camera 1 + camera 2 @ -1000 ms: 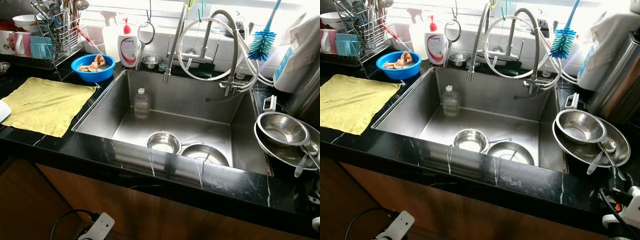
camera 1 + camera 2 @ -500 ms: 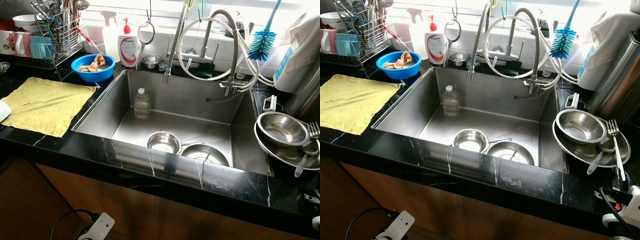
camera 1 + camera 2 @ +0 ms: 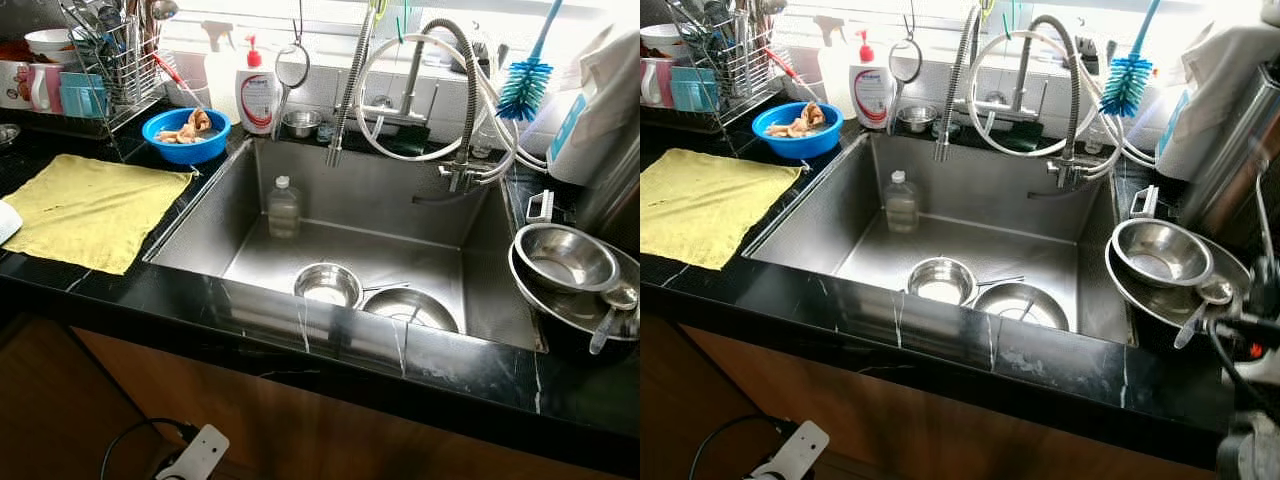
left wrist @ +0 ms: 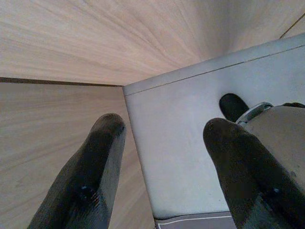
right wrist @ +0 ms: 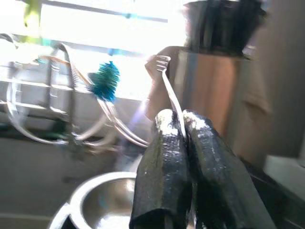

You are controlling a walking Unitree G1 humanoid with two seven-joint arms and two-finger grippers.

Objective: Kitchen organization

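Kitchen organization, cutlery step. The right claw (image 5: 183, 125), fingers pressed together on the handle of a fork (image 5: 167, 81), holds it tines-up at the table's right edge, above the nested steel bowls (image 3: 1160, 252). The next move, judged, is carriage leftward to the utensil rack (image 3: 115, 60), clearing the faucet hoses (image 3: 440, 90) and bottle brush (image 3: 524, 88). The sink (image 3: 200, 215) holds two bowls and a bottle. The left claw (image 4: 162, 138) hangs idle, fingers spread and empty.

Head stereo pair looking down at the same sink (image 3: 340, 240) (slightly offset), wrist cameras close along each gripper's fingers
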